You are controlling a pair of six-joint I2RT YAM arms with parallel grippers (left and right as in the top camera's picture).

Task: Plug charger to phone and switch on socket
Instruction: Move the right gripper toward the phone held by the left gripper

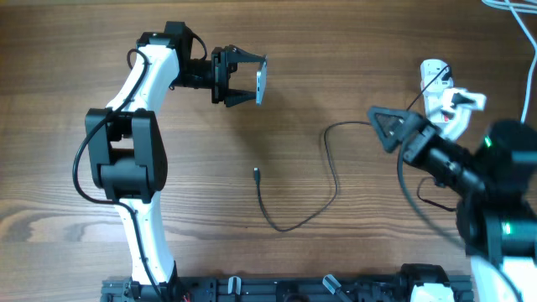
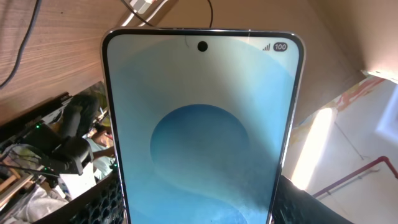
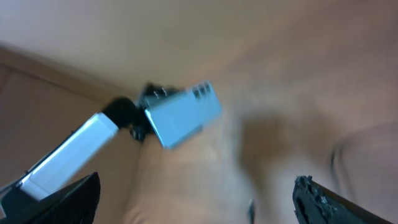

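Overhead view. The left gripper [image 1: 245, 80] holds the phone [image 1: 261, 81] clear of the table [image 1: 361, 252], well apart from the socket [image 1: 436, 92]. Its jaws are closed on the phone's two long edges and stand wide because the body is wide. The right gripper [image 1: 388, 127], just beside the socket, has its jaws fully spread and holds nothing. The charger [image 1: 289, 226] lies loose on the table, looping away from the socket. Its connector tip [image 1: 256, 174] rests in front of the phone. Left wrist view: the lit screen fills the middle of the frame. Right wrist view: blurred, with the phone's pale back visible.

Handling, as judged: the cable is probably light and limp, so it would sag or swing if taken far along its length. The best hold is just behind the connector tip. The phone is likely rigid, smooth and glass-faced, so it may slip under the push of insertion.
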